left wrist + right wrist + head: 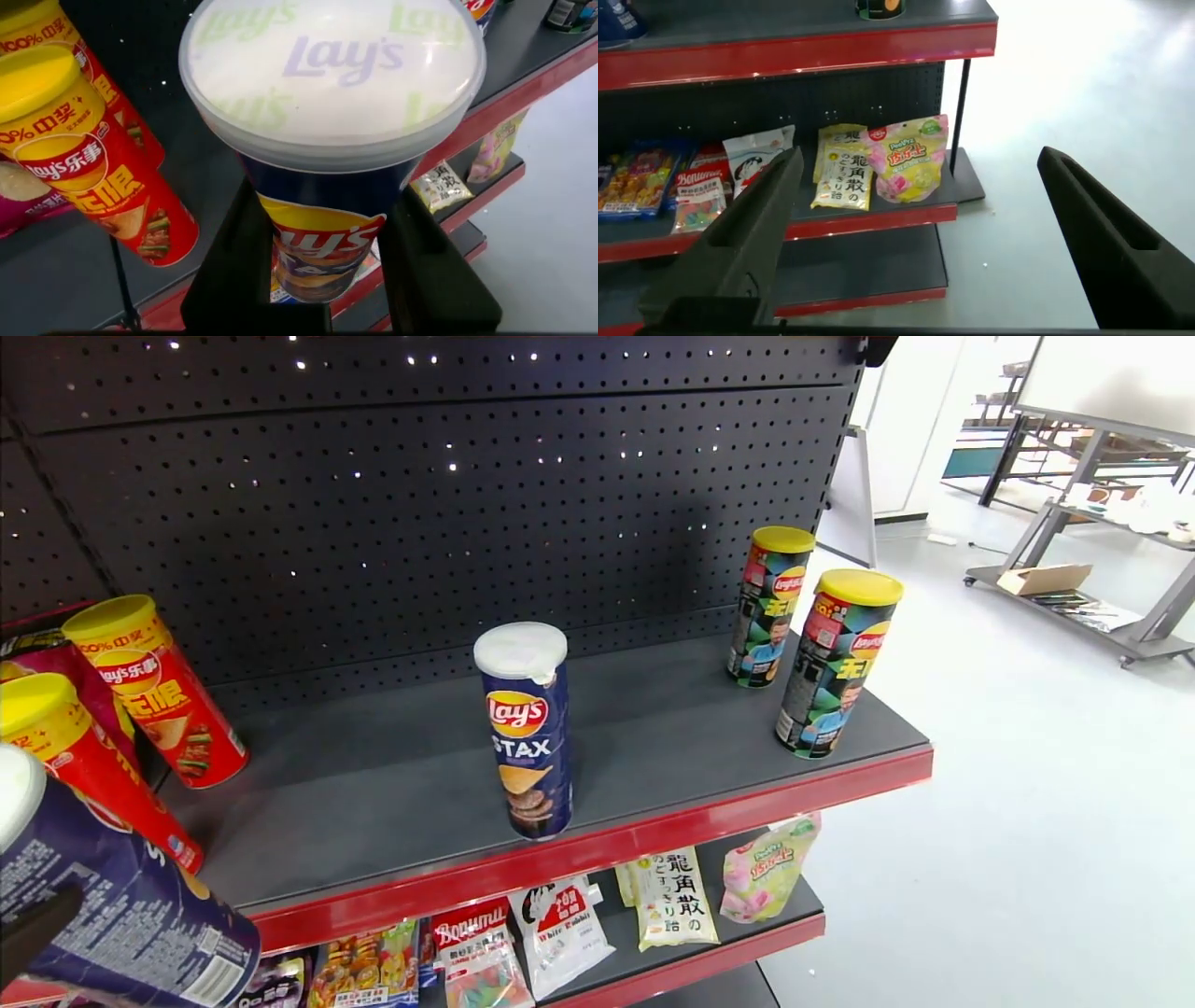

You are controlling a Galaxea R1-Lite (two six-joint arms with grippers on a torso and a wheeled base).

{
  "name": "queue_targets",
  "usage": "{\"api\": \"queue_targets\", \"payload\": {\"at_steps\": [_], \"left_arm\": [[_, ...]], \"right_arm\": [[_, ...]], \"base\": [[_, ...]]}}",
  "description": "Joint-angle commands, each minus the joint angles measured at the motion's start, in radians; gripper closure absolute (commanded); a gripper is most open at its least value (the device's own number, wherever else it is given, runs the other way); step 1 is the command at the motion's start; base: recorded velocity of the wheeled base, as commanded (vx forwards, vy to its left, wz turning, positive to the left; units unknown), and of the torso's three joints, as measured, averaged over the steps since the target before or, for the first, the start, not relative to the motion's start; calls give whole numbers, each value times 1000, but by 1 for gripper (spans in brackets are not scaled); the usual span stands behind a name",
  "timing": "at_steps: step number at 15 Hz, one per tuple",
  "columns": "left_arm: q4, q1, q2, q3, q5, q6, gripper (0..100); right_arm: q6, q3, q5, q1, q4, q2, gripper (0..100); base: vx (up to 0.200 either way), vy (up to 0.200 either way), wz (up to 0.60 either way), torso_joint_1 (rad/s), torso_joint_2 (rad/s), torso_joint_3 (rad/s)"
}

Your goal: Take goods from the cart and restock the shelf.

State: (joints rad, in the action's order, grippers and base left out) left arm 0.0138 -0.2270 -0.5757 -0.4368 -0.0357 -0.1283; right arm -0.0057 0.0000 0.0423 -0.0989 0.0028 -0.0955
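Two blue cans with white lids are in view. One blue can (527, 737) stands upright on the shelf (653, 728), long axis vertical, near the red front edge and about midway along it. The other, the held can (322, 243), sits in the left hand (327, 233), whose two dark fingers (234, 271) press on opposite sides of its body below the lid. In the head view this held can is at the shelf's left end, in front of the red edge. It is tilted, with its lid up and toward the robot's left and its base lower and to the right.

Two red cans with yellow lids, the rear red can (154, 691) and the front red can (65, 756), are at the shelf's left. Two green-and-black cans with yellow lids stand upright at the right end, the rear one (767, 607) by the pegboard and the front one (836, 663) near the edge.

The right hand (920, 159) is spread wide and holds nothing, facing the lower shelf (709, 959). A row of snack bags lies there, too overlapped to count, with a pink-green bag (910, 159) at the right end.
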Motion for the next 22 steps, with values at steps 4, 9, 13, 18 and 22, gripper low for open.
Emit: {"api": "queue_targets", "payload": {"at_steps": [4, 9, 13, 18, 22], "left_arm": [[0, 0, -9, 0, -10, -1, 100], [-2, 0, -61, -11, -53, -1, 100], [-150, 0, -265, -45, -84, 10, 100], [-362, -17, -490, -60, -84, 47, 100], [-474, -61, -684, -135, -78, 47, 100]], "right_arm": [[0, 0, -2, 100, 0, 96, 0], [0, 0, -2, 100, 0, 96, 0], [0, 0, -2, 100, 0, 96, 0], [0, 0, -1, 100, 0, 96, 0], [0, 0, -2, 100, 0, 96, 0]], "base": [[0, 0, 0, 0, 0, 0], [0, 0, 0, 0, 0, 0], [0, 0, 0, 0, 0, 0], [0, 0, 0, 0, 0, 0], [0, 0, 0, 0, 0, 0]]}}
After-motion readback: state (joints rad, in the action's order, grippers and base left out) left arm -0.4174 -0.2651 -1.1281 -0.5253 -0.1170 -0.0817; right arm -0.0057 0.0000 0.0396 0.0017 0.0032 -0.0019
